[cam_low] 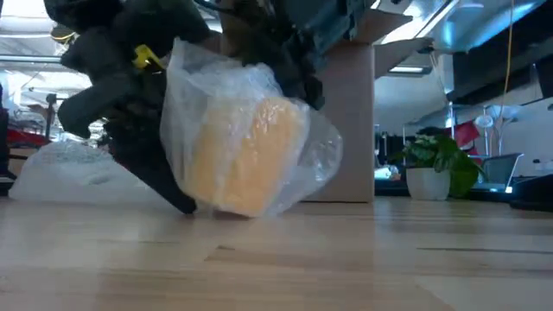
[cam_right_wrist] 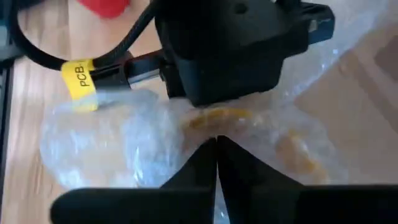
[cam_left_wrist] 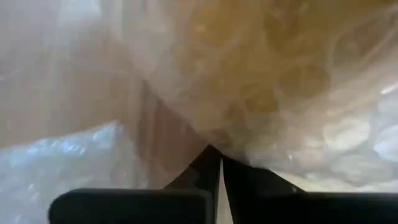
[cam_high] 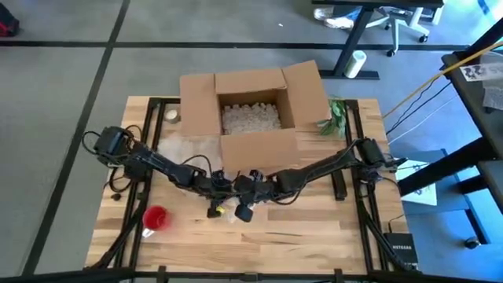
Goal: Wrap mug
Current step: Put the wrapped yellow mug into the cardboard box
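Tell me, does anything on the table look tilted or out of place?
Yes. The bubble-wrapped mug leans on the table, not upright, loose wrap bulging at one side. Both pincers, left and right, are pinched on the wrap.

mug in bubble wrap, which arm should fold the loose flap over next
Right, probably. The left gripper is pinching the bubble wrap against the mug, anchoring it; the right gripper is pinching the wrap too, nearer the loose flap.
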Robot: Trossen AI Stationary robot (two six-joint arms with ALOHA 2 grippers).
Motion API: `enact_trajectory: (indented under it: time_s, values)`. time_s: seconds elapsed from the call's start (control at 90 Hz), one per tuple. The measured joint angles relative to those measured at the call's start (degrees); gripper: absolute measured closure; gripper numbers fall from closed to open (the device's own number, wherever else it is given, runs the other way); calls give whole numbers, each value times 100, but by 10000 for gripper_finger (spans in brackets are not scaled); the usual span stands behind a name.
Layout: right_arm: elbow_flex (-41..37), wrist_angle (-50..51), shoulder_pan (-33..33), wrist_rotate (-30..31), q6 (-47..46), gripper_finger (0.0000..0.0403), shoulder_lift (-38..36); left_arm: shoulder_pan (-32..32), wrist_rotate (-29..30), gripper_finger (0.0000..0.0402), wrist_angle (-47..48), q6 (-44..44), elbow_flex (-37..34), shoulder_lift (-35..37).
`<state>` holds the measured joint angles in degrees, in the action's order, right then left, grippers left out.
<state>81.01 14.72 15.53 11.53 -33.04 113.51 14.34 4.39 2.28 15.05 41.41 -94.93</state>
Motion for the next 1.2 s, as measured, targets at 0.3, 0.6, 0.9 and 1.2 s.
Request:
enact_trajectory:
  time_s: [0.3,0.6,0.9,1.2]
  values:
    - [-83,-311,4,-168,31,403,57,-15,1030,402,663,36,-27,396]
    - [-83,-568,-74,-507,52,403,249,26,1774,402,1823,477,-61,812]
    - [508,526,-61,-493,403,403,158,270,2151,402,1986,600,-63,1663]
    - [1410,1769,-61,-1296,893,401,61,801,2698,402,2458,832,-68,2655]
